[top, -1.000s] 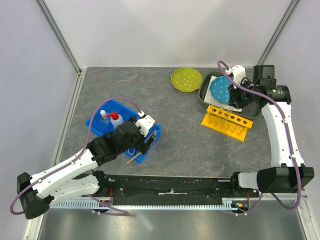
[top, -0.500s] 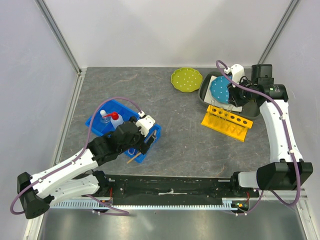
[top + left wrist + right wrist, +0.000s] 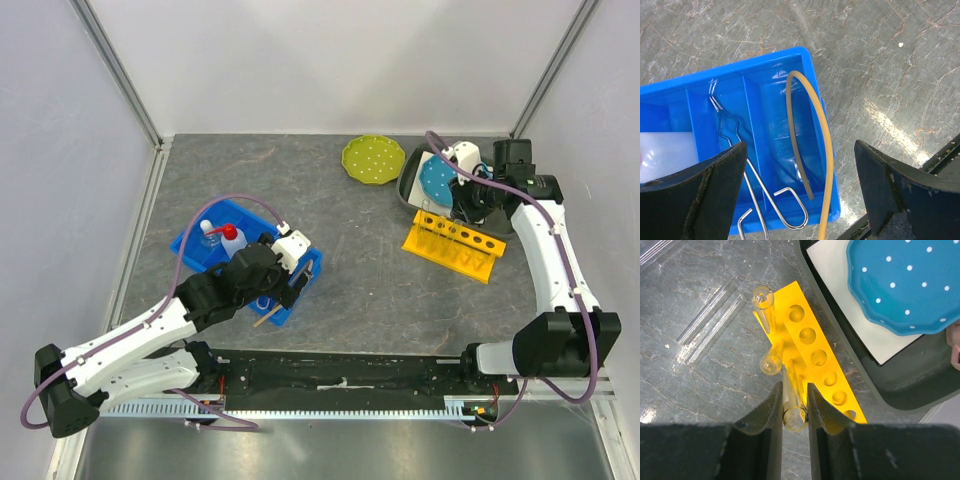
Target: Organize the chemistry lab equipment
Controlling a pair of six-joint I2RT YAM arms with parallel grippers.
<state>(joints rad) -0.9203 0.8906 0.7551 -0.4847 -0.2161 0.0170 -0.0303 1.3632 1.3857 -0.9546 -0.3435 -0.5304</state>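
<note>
Main hazard sits with the right gripper (image 3: 795,401): its fingers are pinched nearly closed on a thin clear glass tube (image 3: 795,418), held just below the open mouth and seen almost end-on; a grip that high leaves the lower end free to swing, so it could catch the edge of the yellow plastic test-tube rack (image 3: 801,324) instead of finding a hole. Then the glass may chip, or the light rack may skid on the dark marbled table (image 3: 700,380). Two similar tubes (image 3: 763,297) already stand along the rack's near side, the closer one just beside the held tube; a sideways nudge could knock it or tip the rack. Whether the held tube's foot is already in a hole, I cannot tell; the fingers hide it. Letting go before it is seated would likely let it topple. Two more loose glass tubes (image 3: 710,315) lie flat on the table beyond the rack, apart from the gripper; they look prone to rolling. The dark grey tray (image 3: 900,385) with the blue dotted plate (image 3: 900,285) lies just beside the rack's far side. Left gripper (image 3: 800,145) spread wide, holding nothing, above the blue divided plastic bin (image 3: 775,57); the tan rubber tube (image 3: 825,131) arcs over the end compartment and out past the rim, so it might snag a finger; metal wire tongs (image 3: 752,170) lie in the next compartment.
</note>
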